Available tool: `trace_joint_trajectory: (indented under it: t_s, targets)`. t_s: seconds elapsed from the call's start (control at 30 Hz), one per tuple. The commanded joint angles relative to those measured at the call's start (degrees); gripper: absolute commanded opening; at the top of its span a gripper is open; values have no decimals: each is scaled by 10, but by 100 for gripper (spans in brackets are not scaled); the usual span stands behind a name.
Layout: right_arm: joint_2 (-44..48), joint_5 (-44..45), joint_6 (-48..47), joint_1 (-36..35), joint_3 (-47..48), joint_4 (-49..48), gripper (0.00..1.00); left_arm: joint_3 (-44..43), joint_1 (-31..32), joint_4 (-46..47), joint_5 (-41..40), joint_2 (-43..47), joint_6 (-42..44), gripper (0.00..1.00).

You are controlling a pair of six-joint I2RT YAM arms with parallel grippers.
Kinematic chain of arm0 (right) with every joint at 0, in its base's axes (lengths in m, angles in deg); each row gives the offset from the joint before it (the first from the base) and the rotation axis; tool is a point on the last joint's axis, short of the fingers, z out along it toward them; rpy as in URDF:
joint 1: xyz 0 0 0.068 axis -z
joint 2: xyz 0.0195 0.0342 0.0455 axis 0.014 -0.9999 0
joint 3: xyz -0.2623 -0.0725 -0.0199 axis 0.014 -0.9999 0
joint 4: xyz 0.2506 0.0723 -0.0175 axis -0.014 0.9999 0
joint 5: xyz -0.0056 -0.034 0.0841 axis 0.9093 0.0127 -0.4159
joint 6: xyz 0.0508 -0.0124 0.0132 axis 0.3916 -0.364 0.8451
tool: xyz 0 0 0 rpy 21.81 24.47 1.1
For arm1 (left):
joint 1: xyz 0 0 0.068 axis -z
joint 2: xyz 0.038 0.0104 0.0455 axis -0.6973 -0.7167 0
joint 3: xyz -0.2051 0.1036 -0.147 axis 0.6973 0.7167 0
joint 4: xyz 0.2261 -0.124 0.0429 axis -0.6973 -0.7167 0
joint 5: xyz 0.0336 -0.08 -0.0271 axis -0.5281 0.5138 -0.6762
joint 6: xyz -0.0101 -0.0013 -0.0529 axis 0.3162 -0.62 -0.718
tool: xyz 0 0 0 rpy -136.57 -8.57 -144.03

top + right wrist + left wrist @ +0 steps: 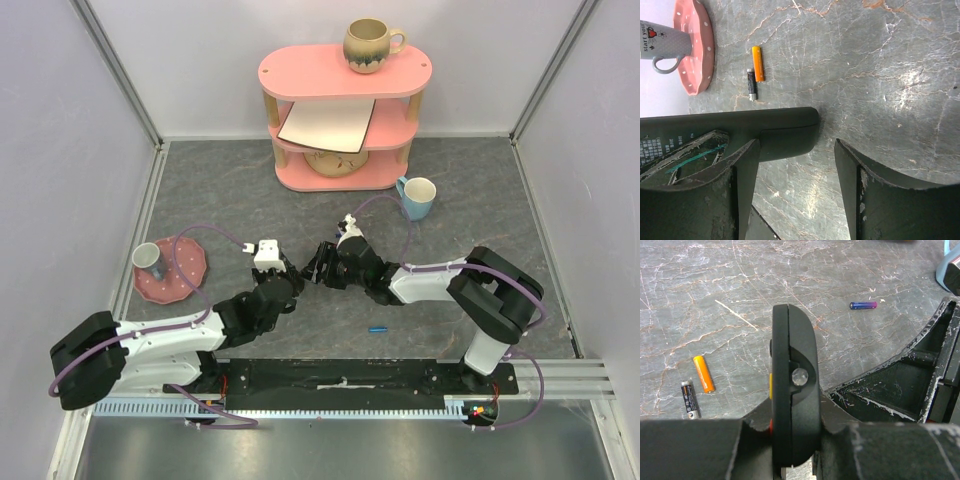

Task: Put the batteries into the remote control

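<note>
My left gripper [795, 427] is shut on the black remote control [792, 385], held on edge with its end toward the camera; yellow and red buttons show on its left side. A purple battery [863, 305] with a lighter end lies on the table beyond it. An orange cell [704, 373] and a black cell [689, 399] lie to the left, and both show in the right wrist view, orange [758, 63] and black [752, 83]. My right gripper [796, 150] is open and empty. The remote's end [785, 130] reaches just past one finger. In the top view the two grippers, left [283, 268] and right [322, 265], meet tip to tip.
A pink plate [185, 272] with a mug stands at the left. A light blue cup [417, 197] stands at the back right, in front of a pink shelf [340, 120]. A small bright blue cylinder [377, 329] lies near the front edge.
</note>
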Motion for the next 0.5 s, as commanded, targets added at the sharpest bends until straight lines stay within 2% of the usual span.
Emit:
trace_joint_trajectory:
  t_s: [0.0, 0.47]
  targets:
    - [22, 9, -1, -8, 19, -24, 70, -4, 3, -32, -5, -17, -22, 2]
    - [28, 9, -5, -14, 28, -17, 71, 1, 4, -32, -4, -15, -26, 2]
